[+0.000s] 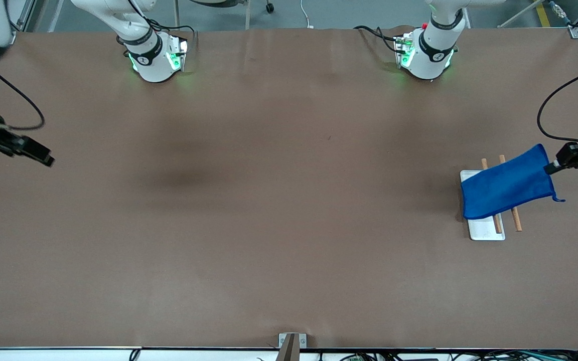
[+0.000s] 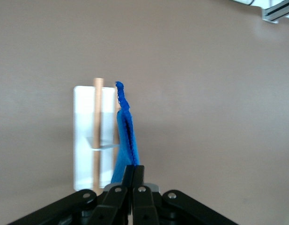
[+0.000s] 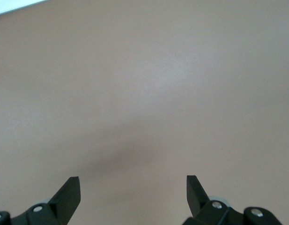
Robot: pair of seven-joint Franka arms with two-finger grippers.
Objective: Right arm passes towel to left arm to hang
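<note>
Left gripper (image 1: pixel 550 168) is clamped on an edge of the towel (image 1: pixel 507 184), which hangs close to the 2 wooden rods (image 1: pixel 516 218) of a white-based rack (image 1: pixel 487 229) at the left arm's end of the table (image 1: pixel 269 200); right gripper (image 3: pixel 133 190) waits at its own end over bare tabletop, fingers spread wide, holding nothing.

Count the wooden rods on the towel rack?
2. Both wooden rods stand beside each other on the white base at the left arm's end, the towel hanging close to them; more could be hidden underneath.
</note>
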